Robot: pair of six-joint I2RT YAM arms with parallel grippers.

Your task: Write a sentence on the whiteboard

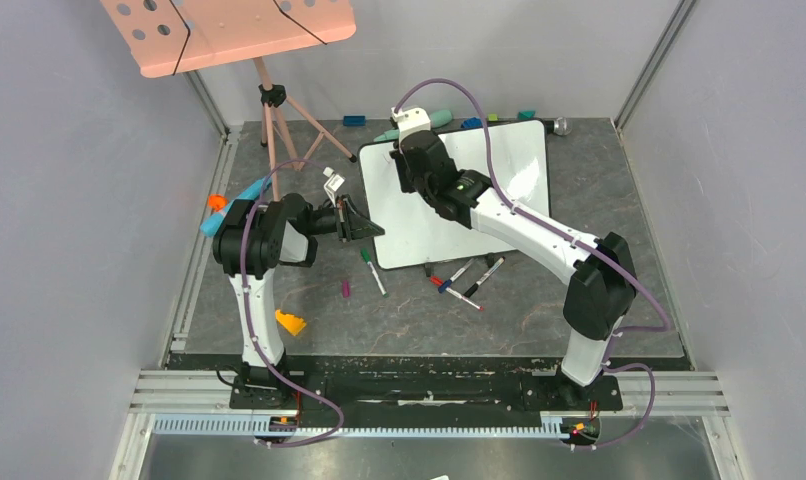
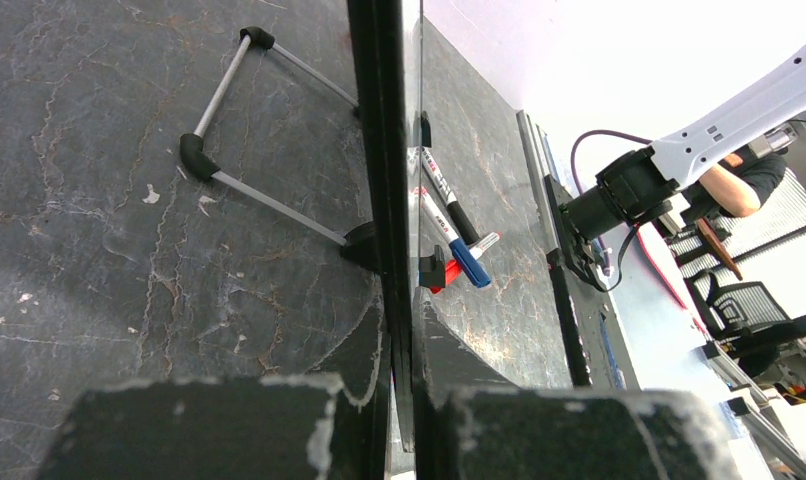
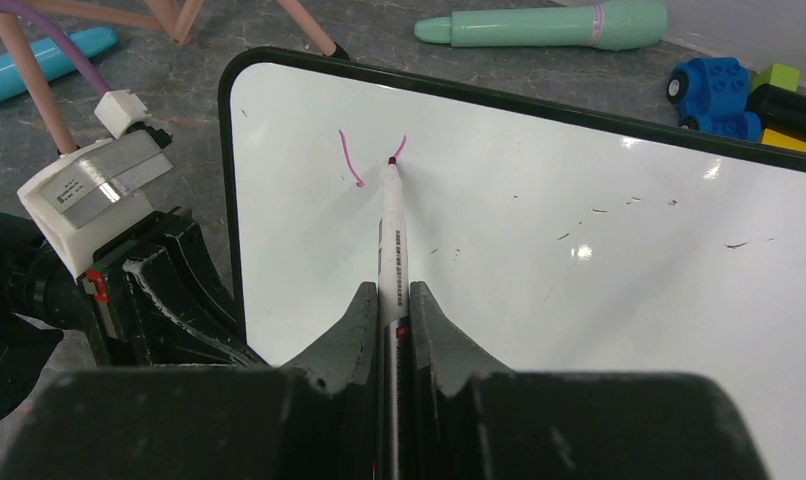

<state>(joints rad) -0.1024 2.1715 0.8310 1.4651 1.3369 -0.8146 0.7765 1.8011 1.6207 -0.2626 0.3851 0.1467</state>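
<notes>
The whiteboard (image 1: 509,160) lies tilted on the table; it also shows in the right wrist view (image 3: 579,270). My right gripper (image 3: 389,300) is shut on a white marker (image 3: 390,230), its magenta tip touching the board near the upper left corner. Two short magenta strokes (image 3: 351,160) of the sentence stand there, the start of a letter. My left gripper (image 2: 409,400) is shut on the whiteboard's left edge (image 2: 384,150), seen edge-on in the left wrist view. In the top view the left gripper (image 1: 364,228) sits at the board's left side, and the right gripper (image 1: 409,165) is over the board.
Loose markers (image 1: 469,280) lie at the board's near edge, a green one (image 1: 372,270) to its left. A pink perforated board on a tripod (image 1: 269,95) stands back left. A teal tube (image 3: 539,25), toy blocks (image 3: 714,90) and an orange wedge (image 1: 291,322) lie around.
</notes>
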